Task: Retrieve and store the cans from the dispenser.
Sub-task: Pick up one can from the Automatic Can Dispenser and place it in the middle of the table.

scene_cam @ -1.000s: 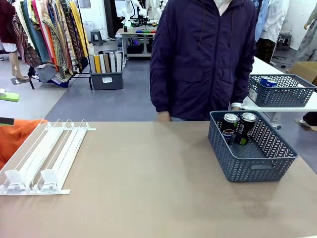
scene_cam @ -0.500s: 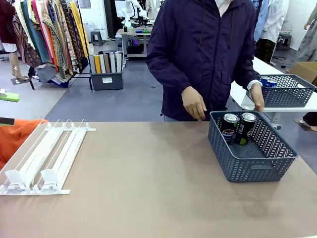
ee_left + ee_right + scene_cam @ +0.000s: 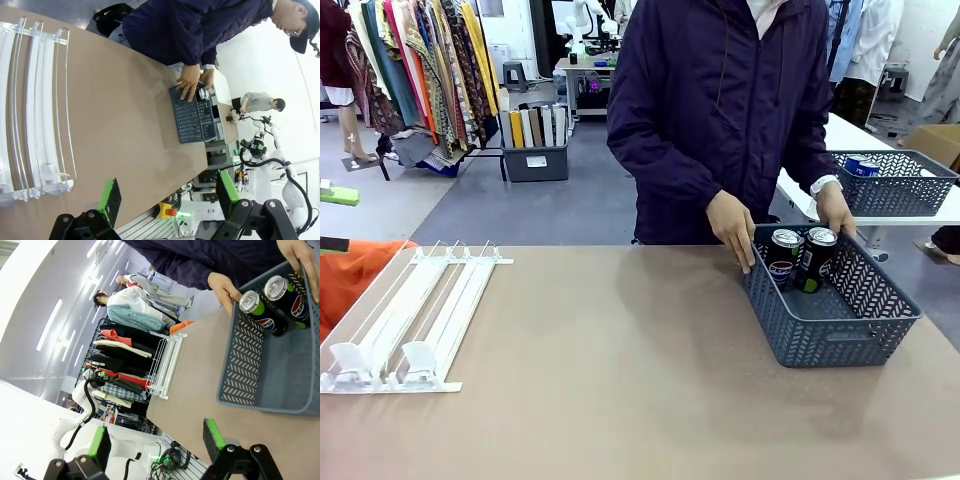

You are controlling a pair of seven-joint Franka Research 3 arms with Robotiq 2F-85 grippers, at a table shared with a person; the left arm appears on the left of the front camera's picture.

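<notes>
Both of the person's hands have come onto the far rim of the grey basket at the right, one hand on its left corner, the other hand on its far edge. Two black cans stand upright inside. White dispenser lies at the left, well apart. Left gripper spread wide, right gripper spread too, both holding nothing
</notes>
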